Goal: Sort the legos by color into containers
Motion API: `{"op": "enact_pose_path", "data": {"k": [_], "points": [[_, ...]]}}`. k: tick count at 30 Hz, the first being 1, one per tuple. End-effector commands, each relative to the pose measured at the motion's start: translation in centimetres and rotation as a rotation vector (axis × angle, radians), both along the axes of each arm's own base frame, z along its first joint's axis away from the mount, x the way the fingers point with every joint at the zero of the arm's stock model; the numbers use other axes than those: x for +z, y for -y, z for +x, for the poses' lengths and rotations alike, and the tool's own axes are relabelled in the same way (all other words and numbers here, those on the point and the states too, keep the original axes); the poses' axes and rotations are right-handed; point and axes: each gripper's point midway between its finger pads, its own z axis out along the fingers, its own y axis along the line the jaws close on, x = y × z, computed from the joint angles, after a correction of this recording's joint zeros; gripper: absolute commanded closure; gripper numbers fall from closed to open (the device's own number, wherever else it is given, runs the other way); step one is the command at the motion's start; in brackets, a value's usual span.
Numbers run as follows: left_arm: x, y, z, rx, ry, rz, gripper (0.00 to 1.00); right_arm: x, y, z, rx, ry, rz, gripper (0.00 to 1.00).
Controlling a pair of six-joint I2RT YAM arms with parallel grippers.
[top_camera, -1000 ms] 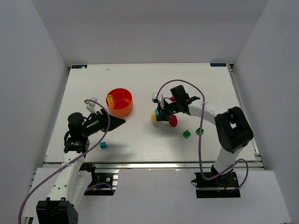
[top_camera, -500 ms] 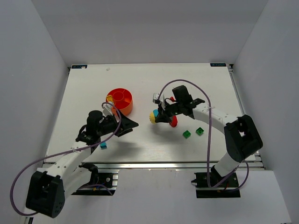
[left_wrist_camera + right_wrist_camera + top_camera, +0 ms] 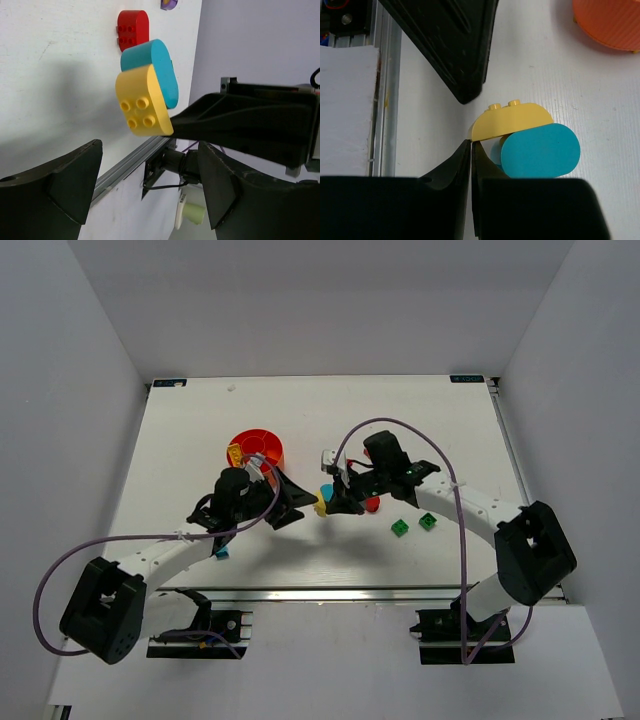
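Right hand (image 3: 471, 150): its two fingers are pressed tight together. The tips touch the bottom corner of the yellow block (image 3: 142, 107). They nip a thin edge of it.
Yellow block: it is stuck to the blue block (image 3: 157, 65). The pair is held in the air above the middle of the worktop (image 3: 180, 440), near the dish (image 3: 610, 22) but not in it.
Why held there: I think the right hand keeps the pair steady, because two colours joined together cannot go into one part of the dish.
Left hand (image 3: 149, 155): spread wide open, one finger on each side, with the pair just in front of the gap. It touches nothing yet.
Why open: it looks ready to close on one block and pull it off the other.
Other blocks: a red block (image 3: 133, 30) and a purple piece (image 3: 169, 4) lie just past the pair. Two green blocks (image 3: 400, 528) lie further right. A small blue block (image 3: 221, 552) lies by the left arm.
How far along: most blocks are out on the worktop, so the sorting is far from done.
Watch out: the pair could slip if only a corner is held.
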Motion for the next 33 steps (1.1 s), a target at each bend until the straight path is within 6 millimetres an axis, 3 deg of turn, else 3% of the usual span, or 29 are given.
{"op": "enact_pose_path", "data": {"k": [1,11,21,28,29,33], "points": [[1.8,0.9,1.0,0.035,0.035,-0.051,0.14,2.0,-0.6,-0.7,0.020,0.033,0.054,0.92],[1.1,2.2,1.1,0.038,-0.002,-0.059,0.14,3.2,-1.0,-1.5,0.027,0.047,0.089,0.92],[1.6,3.0,1.3,0.048,-0.018,-0.095,0.23,3.6,-1.3,-2.0,0.039,0.044,0.099,0.92],[1.6,3.1,1.2,0.046,-0.022,-0.112,0.45,3.5,-1.3,-1.9,0.031,0.049,0.099,0.92],[1.7,3.1,1.2,0.044,-0.020,-0.114,0.53,3.4,-1.2,-1.8,0.028,0.047,0.098,0.92],[1.7,3.2,1.1,0.036,-0.015,-0.129,0.70,3.4,-1.2,-1.9,0.026,0.045,0.098,0.87]]}}
